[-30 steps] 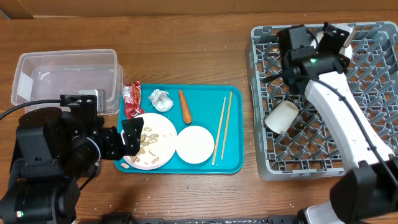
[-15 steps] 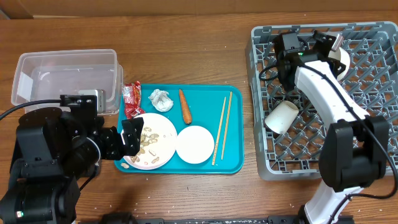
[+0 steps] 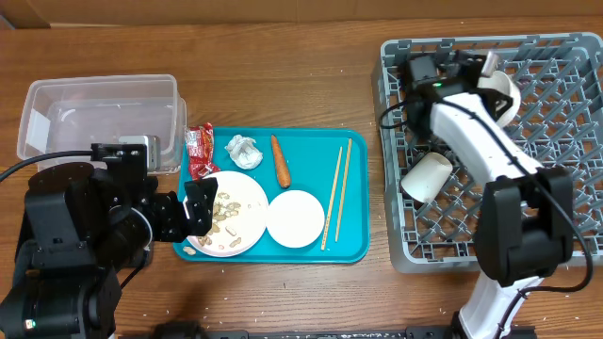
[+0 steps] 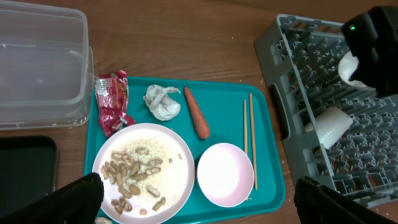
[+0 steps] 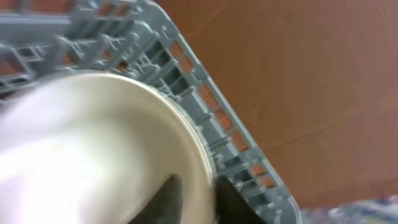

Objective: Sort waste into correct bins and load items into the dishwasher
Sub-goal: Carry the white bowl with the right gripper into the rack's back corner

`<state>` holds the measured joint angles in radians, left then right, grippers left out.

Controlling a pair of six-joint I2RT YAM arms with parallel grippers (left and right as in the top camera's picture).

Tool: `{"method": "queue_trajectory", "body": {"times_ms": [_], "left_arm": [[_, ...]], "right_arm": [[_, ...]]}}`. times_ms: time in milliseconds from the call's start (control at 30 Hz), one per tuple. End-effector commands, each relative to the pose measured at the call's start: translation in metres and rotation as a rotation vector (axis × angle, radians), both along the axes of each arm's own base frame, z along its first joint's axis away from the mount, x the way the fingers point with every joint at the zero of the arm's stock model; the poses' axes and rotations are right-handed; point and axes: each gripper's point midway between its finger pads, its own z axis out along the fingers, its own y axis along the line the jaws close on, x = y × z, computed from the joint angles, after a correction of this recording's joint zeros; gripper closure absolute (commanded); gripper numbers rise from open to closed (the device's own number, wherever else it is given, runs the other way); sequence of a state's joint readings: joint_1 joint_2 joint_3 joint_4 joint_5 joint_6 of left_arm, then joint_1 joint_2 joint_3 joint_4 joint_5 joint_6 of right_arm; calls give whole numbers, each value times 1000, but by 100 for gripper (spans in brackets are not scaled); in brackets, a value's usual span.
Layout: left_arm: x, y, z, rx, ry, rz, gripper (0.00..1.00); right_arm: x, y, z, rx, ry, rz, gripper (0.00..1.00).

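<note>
The right fingers (image 5: pixel 239 202) are letting go of a white bowl's rim, tipped on edge over the rack's (image 3: pixel 565 141) far corner, likely to slot between pegs, while the left fingers (image 4: pixel 78 196) hang wide apart by the plate (image 4: pixel 177 149).

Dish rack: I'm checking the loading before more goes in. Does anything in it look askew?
Yes. The white cup lies tipped on its side across the pegs near the rack's left edge, not seated upright. The bowl at the far edge is tilted too, but the right gripper is letting it go.
</note>
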<state>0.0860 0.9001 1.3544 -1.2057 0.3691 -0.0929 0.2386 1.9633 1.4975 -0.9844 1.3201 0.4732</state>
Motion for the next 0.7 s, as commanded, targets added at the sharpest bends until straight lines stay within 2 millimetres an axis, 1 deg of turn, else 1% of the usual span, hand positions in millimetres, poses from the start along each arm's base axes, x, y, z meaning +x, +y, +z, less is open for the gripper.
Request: {"method": "queue_trajectory", "body": {"times_ms": [0, 33, 67, 100, 133, 167, 200, 300, 367, 433, 500, 567, 667], "left_arm": [[1, 2, 6, 25, -23, -6, 0], [1, 2, 6, 25, -23, -6, 0], [1, 2, 6, 25, -23, -6, 0], [1, 2, 6, 25, -23, -6, 0], [1, 2, 6, 25, -23, -6, 0], [1, 2, 6, 25, -23, -6, 0], [1, 2, 6, 25, -23, -6, 0], [1, 2, 6, 25, -23, -6, 0], [1, 2, 6, 25, -23, -6, 0], [1, 2, 6, 25, -23, -6, 0], [1, 2, 6, 25, -23, -6, 0], [1, 2, 6, 25, -23, -6, 0], [1, 2, 6, 25, -23, -6, 0]], "right_arm": [[4, 25, 3, -58, 10, 58, 56], [4, 30, 4, -68, 6, 70, 48], [5, 33, 5, -71, 5, 77, 41], [5, 37, 5, -74, 8, 86, 38], [4, 39, 6, -80, 18, 94, 41], [3, 41, 6, -83, 28, 100, 47], [3, 42, 5, -81, 33, 101, 49], [-1, 40, 4, -77, 58, 101, 49], [-4, 38, 5, -38, 49, 94, 48], [-8, 37, 7, 68, 12, 81, 48], [-10, 38, 16, 245, -63, 74, 48], [-8, 45, 32, 430, -134, 97, 44], [-5, 59, 68, 685, -224, 190, 36]]}}
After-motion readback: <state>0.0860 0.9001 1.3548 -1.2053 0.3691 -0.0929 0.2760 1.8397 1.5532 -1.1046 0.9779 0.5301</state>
